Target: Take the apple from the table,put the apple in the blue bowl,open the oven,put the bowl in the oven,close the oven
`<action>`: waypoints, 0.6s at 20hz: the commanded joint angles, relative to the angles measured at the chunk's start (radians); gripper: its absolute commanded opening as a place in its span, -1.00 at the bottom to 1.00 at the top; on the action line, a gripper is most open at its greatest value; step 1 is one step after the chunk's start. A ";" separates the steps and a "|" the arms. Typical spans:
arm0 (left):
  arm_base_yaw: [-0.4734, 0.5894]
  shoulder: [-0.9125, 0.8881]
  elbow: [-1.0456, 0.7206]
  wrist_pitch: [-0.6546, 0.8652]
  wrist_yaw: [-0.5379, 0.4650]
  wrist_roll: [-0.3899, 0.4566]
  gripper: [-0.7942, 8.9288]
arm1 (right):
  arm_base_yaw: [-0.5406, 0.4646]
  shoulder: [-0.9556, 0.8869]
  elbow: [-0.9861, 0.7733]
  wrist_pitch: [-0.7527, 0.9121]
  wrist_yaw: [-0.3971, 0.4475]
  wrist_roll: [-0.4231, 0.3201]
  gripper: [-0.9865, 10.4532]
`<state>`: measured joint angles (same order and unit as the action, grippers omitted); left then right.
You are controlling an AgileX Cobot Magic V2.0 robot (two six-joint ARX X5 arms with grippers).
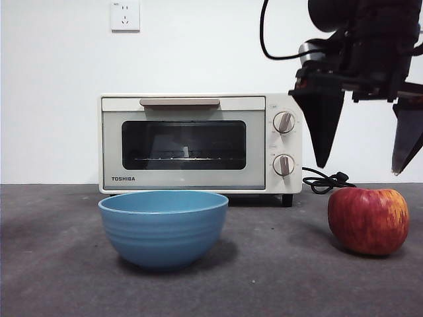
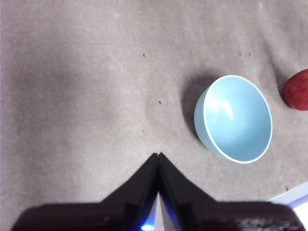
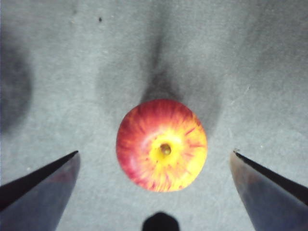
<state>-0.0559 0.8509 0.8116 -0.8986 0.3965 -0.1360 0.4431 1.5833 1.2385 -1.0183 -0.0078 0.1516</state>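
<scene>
It looked like a lab test bench set up as a mock kitchen rather than a lived-in home. A bare grey table (image 1: 59,264) stood against a plain white wall (image 1: 53,99) with two sockets (image 1: 125,16), and held only a toaster oven (image 1: 198,142), a bowl (image 1: 163,226) and an apple (image 1: 368,220).

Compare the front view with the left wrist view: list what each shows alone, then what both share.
Front view only: the oven with its door shut, and the right gripper, open, hanging above the apple. Left wrist view only: the left gripper, shut, above the table, and the bowl's empty inside. Shared: bowl, apple, table.
</scene>
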 commanded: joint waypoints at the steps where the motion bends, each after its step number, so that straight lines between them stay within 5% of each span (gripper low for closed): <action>1: -0.003 0.000 0.002 -0.001 0.003 0.017 -0.85 | 0.001 0.037 0.004 0.008 0.000 -0.023 0.34; 10: -0.003 0.000 0.002 -0.010 0.003 0.035 -0.85 | 0.000 0.145 0.002 0.022 0.001 -0.020 0.32; 12: -0.003 0.000 0.002 -0.012 0.002 0.036 -0.85 | 0.000 0.170 0.002 0.021 0.001 -0.013 0.19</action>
<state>-0.0559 0.8505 0.8116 -0.9104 0.3965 -0.1146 0.4431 1.7432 1.2411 -0.9977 -0.0074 0.1387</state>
